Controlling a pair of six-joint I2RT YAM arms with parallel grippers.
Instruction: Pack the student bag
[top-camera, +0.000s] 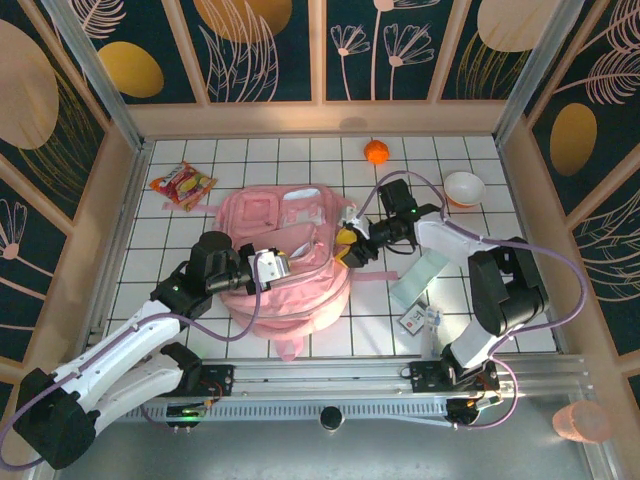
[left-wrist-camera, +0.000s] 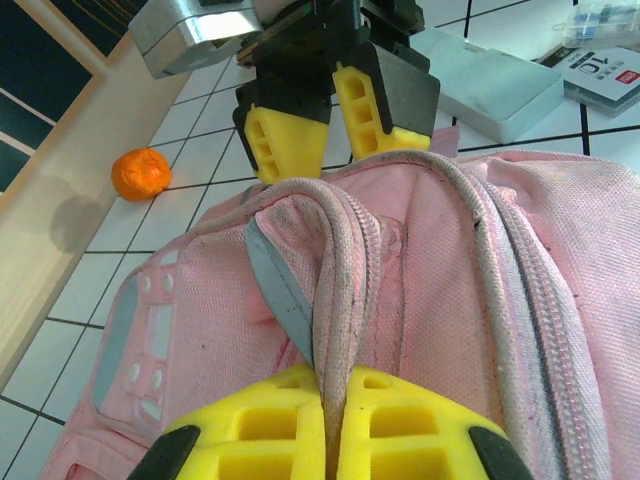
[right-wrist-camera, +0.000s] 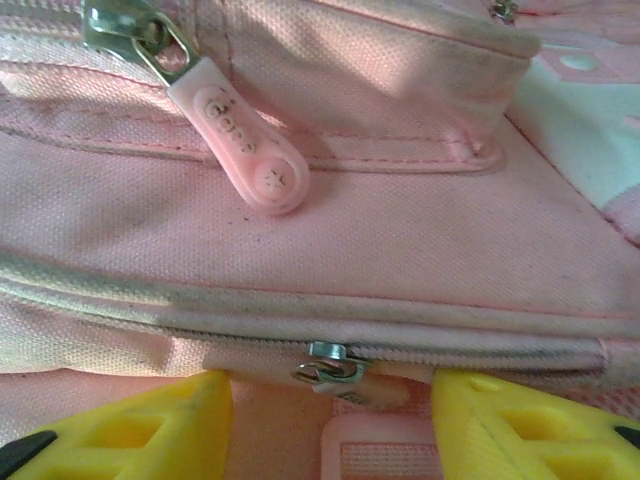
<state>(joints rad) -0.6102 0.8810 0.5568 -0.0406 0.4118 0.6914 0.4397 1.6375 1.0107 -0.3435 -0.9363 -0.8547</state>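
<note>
The pink student bag (top-camera: 290, 215) lies flat in the middle of the table. My left gripper (top-camera: 272, 266) is over its middle, shut on a fold of the bag's pale corded trim (left-wrist-camera: 345, 290), pinched between the yellow fingertips (left-wrist-camera: 290, 400). From the right, my right gripper (top-camera: 350, 242) meets the bag's edge. It is open, its yellow fingers (right-wrist-camera: 175, 420) standing either side of a small metal zip slider (right-wrist-camera: 335, 365) on the main zip without touching it. A pink rubber zip pull (right-wrist-camera: 245, 140) hangs on a pocket above it.
An orange fruit (top-camera: 376, 151) sits at the back and a white bowl (top-camera: 464, 187) at the back right. A snack packet (top-camera: 183, 185) lies at the back left. A pale flat box (top-camera: 418, 275) and a small labelled pack (top-camera: 415, 318) lie right of the bag.
</note>
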